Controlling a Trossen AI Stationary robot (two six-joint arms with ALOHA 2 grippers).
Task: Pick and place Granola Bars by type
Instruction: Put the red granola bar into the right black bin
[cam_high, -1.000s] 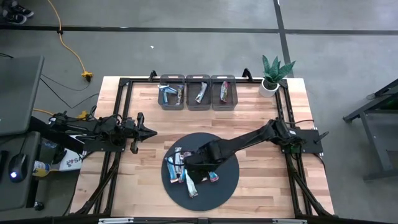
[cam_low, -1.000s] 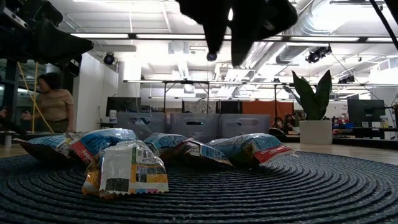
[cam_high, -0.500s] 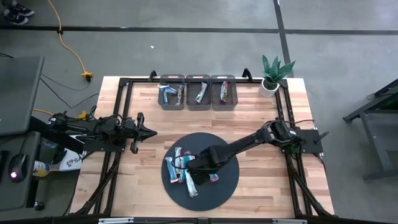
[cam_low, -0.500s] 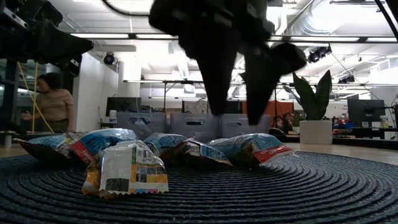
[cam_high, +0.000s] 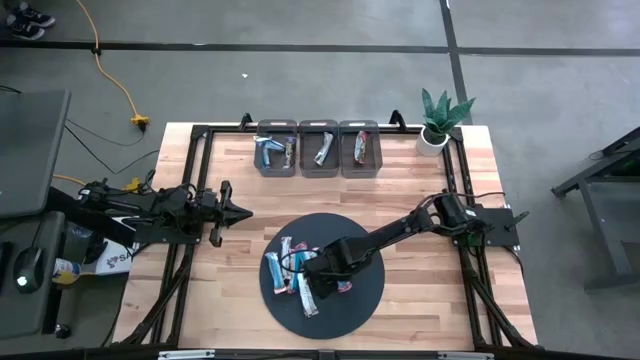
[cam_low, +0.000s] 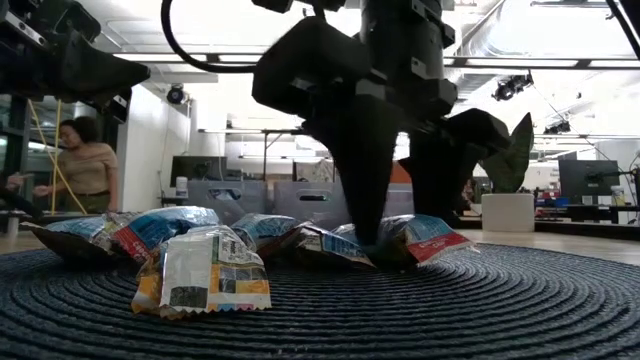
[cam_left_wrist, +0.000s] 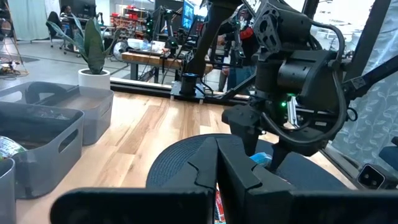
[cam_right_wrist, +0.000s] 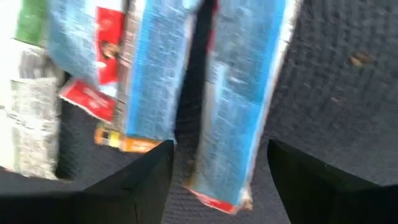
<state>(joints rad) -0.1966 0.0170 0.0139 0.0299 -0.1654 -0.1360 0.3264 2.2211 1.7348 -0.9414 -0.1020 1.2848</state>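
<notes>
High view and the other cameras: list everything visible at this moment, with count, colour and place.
Foil-wrapped granola bars: about six, mostly light blue, some red, piled on the mat's left half; more lie in the bins.
Round dark woven mat: one, table's front centre.
Grey plastic bins: three, in a row at the table's back edge.
Potted green plant: one, white pot, back right corner.
People: several, in the room around the table.
Left gripper: parked at the table's left.
Right gripper: open, fingers straddling a blue bar on the mat.
</notes>
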